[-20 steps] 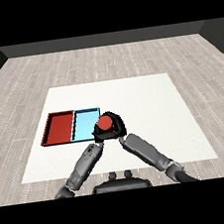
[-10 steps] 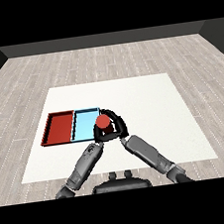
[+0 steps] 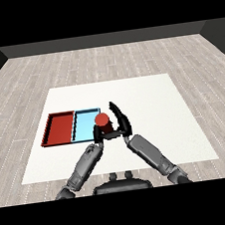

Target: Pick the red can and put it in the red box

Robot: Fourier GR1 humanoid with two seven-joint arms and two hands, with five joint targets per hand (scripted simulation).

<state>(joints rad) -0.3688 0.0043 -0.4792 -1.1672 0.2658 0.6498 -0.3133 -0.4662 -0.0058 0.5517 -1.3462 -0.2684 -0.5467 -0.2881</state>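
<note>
The red can is upright in my left hand, and my right hand's fingers are open away from it. It hangs over the right end of the light blue tray. The red tray lies just left of the blue one, a tray's width from the can. My left hand sits low at the can's front left and holds it.
Both trays lie side by side on the left half of the white table. Grey plank floor surrounds the table. My two forearms come in from the lower edge and meet near the can.
My right hand has opened away from the red can, which has barely moved and is now held by my left hand. The left hand barely moved.
</note>
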